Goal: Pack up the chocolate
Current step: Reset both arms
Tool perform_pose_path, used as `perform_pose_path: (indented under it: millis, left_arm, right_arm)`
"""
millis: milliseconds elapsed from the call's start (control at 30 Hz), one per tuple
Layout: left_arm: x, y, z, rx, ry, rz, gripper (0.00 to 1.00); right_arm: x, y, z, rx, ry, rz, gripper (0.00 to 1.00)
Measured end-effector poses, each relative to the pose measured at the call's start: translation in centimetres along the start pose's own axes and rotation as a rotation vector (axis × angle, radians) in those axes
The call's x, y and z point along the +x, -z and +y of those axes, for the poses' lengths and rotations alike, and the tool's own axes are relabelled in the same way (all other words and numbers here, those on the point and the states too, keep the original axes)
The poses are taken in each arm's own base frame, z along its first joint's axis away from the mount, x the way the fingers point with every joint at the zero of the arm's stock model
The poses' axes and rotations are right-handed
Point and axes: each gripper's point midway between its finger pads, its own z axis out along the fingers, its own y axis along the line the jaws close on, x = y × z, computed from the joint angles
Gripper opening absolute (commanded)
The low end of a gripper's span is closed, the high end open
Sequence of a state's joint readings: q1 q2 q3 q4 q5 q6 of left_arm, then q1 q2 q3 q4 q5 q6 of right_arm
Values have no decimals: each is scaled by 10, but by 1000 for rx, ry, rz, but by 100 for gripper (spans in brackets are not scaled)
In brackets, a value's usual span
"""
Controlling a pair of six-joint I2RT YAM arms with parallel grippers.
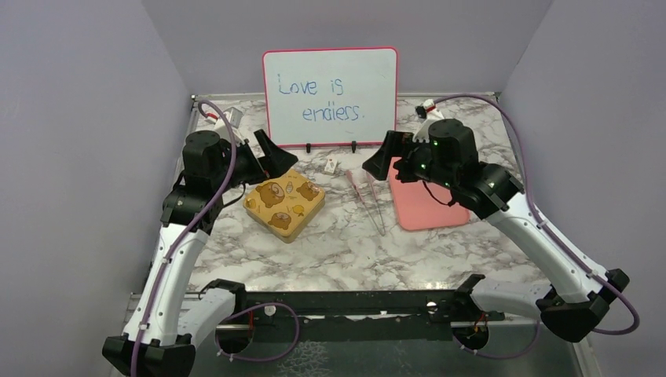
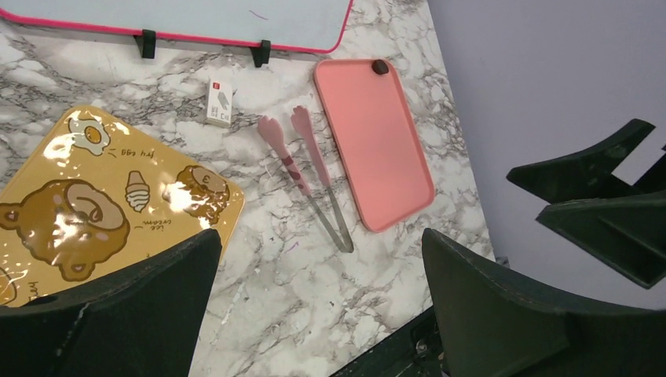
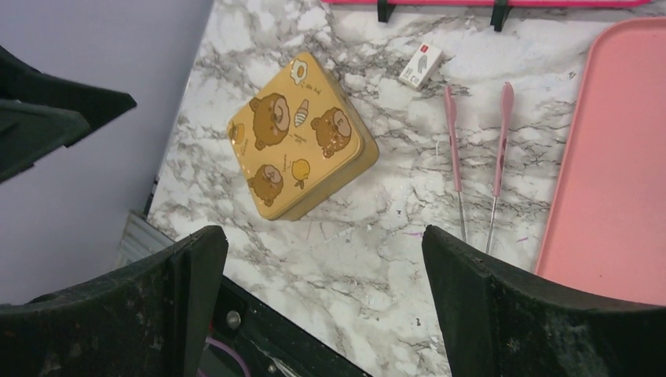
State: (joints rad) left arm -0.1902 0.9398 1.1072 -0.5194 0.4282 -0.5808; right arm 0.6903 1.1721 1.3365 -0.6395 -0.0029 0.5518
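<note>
The left end effector (image 1: 264, 157) hangs released, fingers spread wide, at 11 o'clock of the gold tin (image 1: 283, 203). The right end effector (image 1: 385, 162), also released, is over the 11 o'clock corner of the pink tray (image 1: 430, 208). On the desk (image 1: 338, 251), the tin lies closed at 9 o'clock of the tongs (image 1: 369, 196). The chocolate is on the pink tray.

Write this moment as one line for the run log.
left end effector open; right end effector open; tin closed; tongs on table; chocolate on tray
</note>
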Motion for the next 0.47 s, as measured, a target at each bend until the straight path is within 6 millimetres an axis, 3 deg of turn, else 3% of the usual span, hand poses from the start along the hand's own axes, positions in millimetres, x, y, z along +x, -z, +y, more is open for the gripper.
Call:
perform_pose_path:
  millis: [200, 467]
  left_arm:
    - [0, 13, 0, -12, -11, -43, 99]
    - [-5, 22, -5, -8, -17, -80, 99]
  right_arm:
    - [-12, 19, 0, -6, -46, -89, 100]
    - [-11, 22, -1, -7, -75, -101, 100]
